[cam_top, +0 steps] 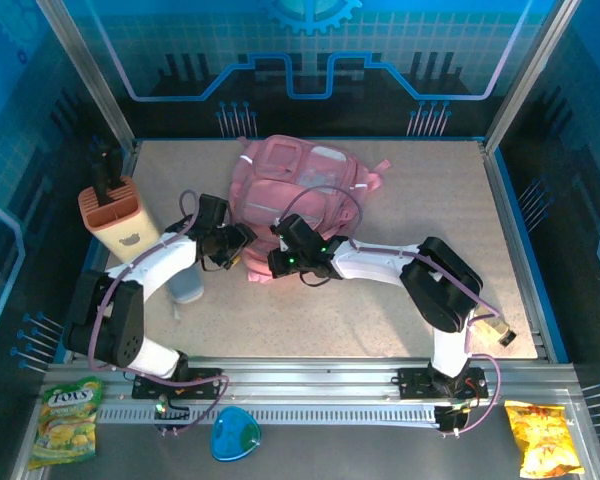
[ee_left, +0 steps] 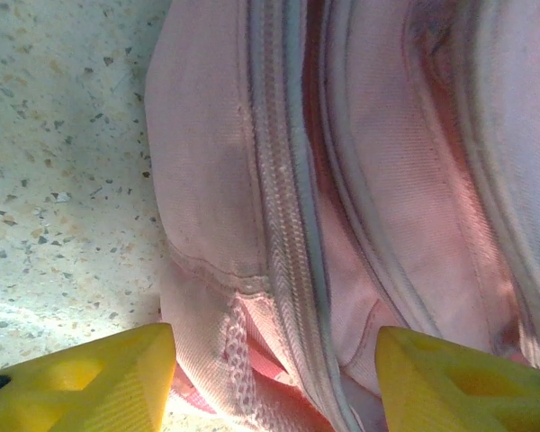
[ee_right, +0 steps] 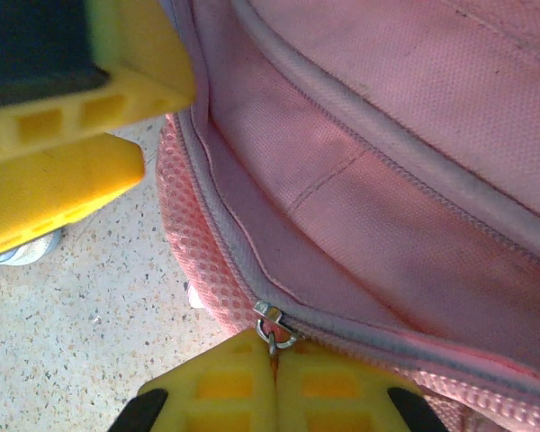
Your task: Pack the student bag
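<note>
Presently: large soft pink fabric student bag (cam_top: pixel 300 185), lying centrally on speckled beige table (cam_top: pixel 430 300). Entry, right gripper (ee_right: pixel 274 346): closed on small metal zip pull (ee_right: pixel 274 324). Entry, left gripper (ee_left: pixel 272 340): jaws apart, astride bag's edge, holding nothing. Handling note: left should pin fabric beside zip; right then draws along track.

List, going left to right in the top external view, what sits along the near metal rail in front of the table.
Green snack packet → left arm's base → blue rounded-triangle object → right arm's base → yellow snack packet.
</note>
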`<act>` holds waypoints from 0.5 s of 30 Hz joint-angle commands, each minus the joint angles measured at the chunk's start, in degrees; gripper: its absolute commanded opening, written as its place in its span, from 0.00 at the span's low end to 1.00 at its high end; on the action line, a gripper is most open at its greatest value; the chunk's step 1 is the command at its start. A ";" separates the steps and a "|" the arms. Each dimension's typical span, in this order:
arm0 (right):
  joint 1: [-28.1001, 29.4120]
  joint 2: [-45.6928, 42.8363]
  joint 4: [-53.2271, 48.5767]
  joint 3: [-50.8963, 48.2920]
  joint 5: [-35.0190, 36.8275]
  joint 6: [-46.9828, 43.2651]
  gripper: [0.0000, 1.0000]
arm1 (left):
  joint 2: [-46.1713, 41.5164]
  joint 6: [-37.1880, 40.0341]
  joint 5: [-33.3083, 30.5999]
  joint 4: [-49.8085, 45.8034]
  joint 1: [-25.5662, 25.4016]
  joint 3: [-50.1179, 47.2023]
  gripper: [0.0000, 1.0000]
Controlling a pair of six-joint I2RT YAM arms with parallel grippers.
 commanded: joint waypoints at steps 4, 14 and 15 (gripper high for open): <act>0.89 0.27 1.22 0.29 -1.51 0.54 0.00 | 4.67 -1.15 -2.14 0.16 -1.11 2.78 0.61; 0.38 -3.34 -3.35 -3.59 5.55 -2.74 0.00 | 10.92 0.14 -2.56 1.31 -1.11 4.91 0.52; -0.05 -4.42 -3.80 -4.82 6.71 -3.14 0.00 | 11.16 0.34 -2.89 1.36 -1.03 4.91 0.48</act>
